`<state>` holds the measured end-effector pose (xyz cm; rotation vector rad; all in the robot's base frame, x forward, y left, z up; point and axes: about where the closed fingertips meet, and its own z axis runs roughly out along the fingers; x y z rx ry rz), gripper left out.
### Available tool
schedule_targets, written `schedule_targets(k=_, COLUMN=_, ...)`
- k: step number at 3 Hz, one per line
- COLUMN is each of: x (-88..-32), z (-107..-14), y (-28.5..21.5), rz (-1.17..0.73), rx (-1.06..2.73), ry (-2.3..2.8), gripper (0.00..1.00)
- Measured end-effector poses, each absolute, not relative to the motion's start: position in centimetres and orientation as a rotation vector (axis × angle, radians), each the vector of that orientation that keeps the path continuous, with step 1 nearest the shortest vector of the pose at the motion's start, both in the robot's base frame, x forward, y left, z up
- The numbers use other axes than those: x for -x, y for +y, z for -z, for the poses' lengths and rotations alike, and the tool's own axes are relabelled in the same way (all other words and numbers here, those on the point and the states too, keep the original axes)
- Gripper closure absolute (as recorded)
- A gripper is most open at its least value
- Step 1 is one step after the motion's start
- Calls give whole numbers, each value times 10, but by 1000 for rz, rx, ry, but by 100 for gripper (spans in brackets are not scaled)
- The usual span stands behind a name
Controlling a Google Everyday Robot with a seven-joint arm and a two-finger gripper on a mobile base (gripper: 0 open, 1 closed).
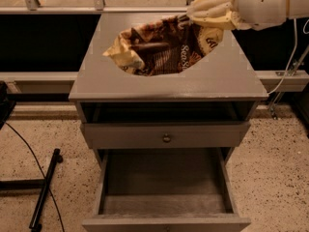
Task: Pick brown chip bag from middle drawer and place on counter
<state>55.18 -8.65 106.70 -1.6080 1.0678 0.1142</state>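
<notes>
One step remains, we judge: our gripper (203,11), far right, is clamped on the brown chip bag (161,50), holding it over the counter (145,83). The middle drawer (164,178) stands open. Next we lower and release.

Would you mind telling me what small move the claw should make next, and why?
Probably lower the claw straight down until the brown chip bag rests on the counter. The claw, at the upper right, is shut on the bag's top edge, the bag hangs over the counter's middle, and the middle drawer below shows a bare floor.
</notes>
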Motion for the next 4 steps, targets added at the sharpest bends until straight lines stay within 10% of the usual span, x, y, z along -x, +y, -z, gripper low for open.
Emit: schedule_targets(k=4, x=-626, z=-1018, y=-79, rz=-98, rx=1582, ry=1047, gripper=100)
